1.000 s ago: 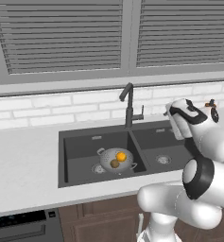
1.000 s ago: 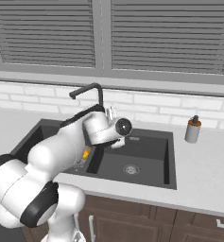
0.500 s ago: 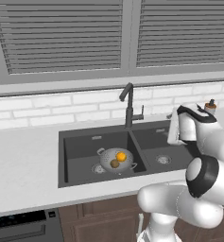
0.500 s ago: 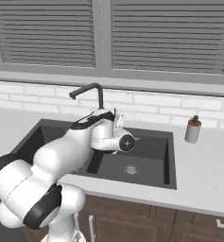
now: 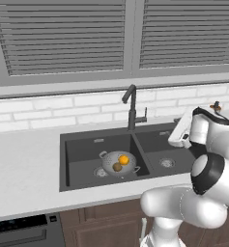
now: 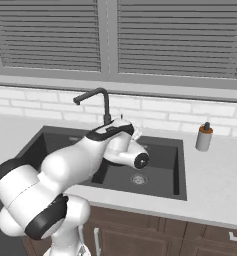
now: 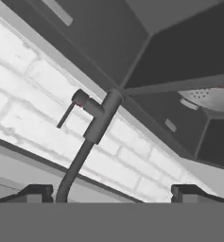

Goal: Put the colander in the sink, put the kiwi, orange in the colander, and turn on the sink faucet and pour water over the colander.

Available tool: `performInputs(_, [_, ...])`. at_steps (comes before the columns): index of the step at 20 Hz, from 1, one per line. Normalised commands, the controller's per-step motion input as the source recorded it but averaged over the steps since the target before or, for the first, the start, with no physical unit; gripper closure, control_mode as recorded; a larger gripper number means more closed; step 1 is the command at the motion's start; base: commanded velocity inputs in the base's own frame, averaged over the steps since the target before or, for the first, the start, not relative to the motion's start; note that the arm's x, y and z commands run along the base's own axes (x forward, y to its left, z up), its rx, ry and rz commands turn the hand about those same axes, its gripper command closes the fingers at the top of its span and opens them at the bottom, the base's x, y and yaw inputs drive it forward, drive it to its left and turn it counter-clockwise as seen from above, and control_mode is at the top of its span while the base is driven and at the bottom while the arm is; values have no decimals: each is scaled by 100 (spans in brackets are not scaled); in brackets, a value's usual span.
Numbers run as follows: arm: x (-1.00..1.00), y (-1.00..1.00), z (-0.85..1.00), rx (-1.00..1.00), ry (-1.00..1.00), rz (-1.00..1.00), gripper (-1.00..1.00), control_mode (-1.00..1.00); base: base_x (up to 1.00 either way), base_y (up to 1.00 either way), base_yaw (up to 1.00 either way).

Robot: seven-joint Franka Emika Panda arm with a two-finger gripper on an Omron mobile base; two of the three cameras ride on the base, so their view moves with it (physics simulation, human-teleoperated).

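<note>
Over the right-hand basin of the sink [image 5: 82, 144], the gripper [image 7: 111, 191] hangs with its jaws spread wide and nothing between them, its two dark fingertips [image 7: 35, 193] standing well apart at the bottom of the hand view. The colander [image 5: 120, 164] already sits in the left basin with the orange [image 5: 123, 159] and the kiwi [image 5: 117, 167] inside it, touching each other, so what remains, as I judge it, is the water. That makes the faucet [image 5: 131, 107] the thing to reach, and the hand is aimed at it: in the hand view the faucet [image 7: 87, 137] lies straight ahead, its stem running up between the fingertips, closer to the left one, and leaning across the picture because the hand is rolled. In the room the stem stands upright at the back edge of the sink, on the divider between the basins, with the spout bent forward and to the left, toward the colander's basin. The small lever [image 7: 68, 113] sticks out sideways from the stem as a thin rod, and it is this, not the stem, that the coming move must likely meet. From the left base view the faucet lies to the hand's left and farther back, near the brick wall [image 5: 48, 113], clearly apart from the gripper; the soap bottle [image 6: 204, 137] stands off on the right counter, out of the way.
</note>
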Motion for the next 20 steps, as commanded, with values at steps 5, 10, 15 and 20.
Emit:
performInputs(5, [15, 16, 0, 21, -2, -19, -100, -100, 0, 0, 0])
performInputs(10, [36, 53, 0, 2, 0, -15, -100, -100, 0, 0, 0])
performInputs(15, [32, 25, 0, 1, 0, -13, -100, -100, 0, 0, 0])
performInputs(20, [24, 0, 0, 16, 1, -13, -100, -100, 0, 0, 0])
